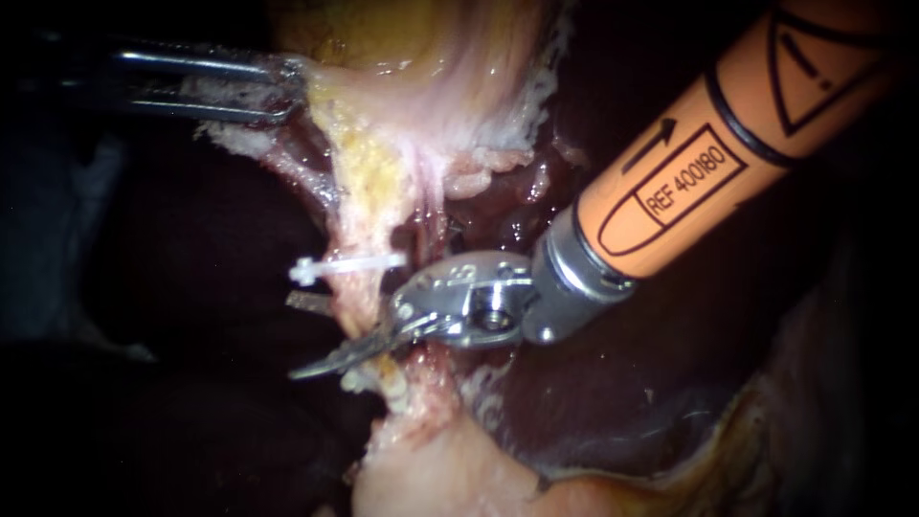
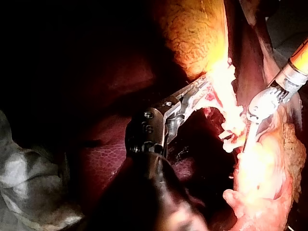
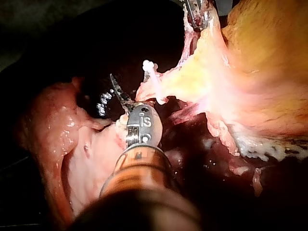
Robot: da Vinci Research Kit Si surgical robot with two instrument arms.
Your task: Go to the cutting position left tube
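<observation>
Tube (image 1: pixel 364 287): thin pale strand, pink with a yellow fatty coat, wet and glistening, stretched from the gallbladder (image 1: pixel 450 57) down to a pale tissue lump (image 1: pixel 431 469) at the lower edge of the endoscope view. Sits left of centre, dark liver (image 1: pixel 622 383) behind and to the right. Crossed by one white clip (image 1: pixel 349 265) lying square across the strand, knobbed end sticking out to the left. Can't tell from this view whether left or right tube. Right instrument (image 1: pixel 325 337) in from upper right, jaws apart: slim serrated blades straddling the tube just below the clip, one in front of the strand, the other poking out behind it and mostly hidden. Contact on both sides: can't tell. Same gap between the blades in the right wrist view, clip just ahead of them. Left instrument (image 1: pixel 282 91) in from the left, jaws clamped on the tissue edge (image 1: pixel 316 101) at the top of the strand, beside the gallbladder. Markings: dark printed label, arrow and triangle on the orange sleeve (image 1: pixel 728 144) of the right instrument, stamped characters on its metal wrist; not read off here.
</observation>
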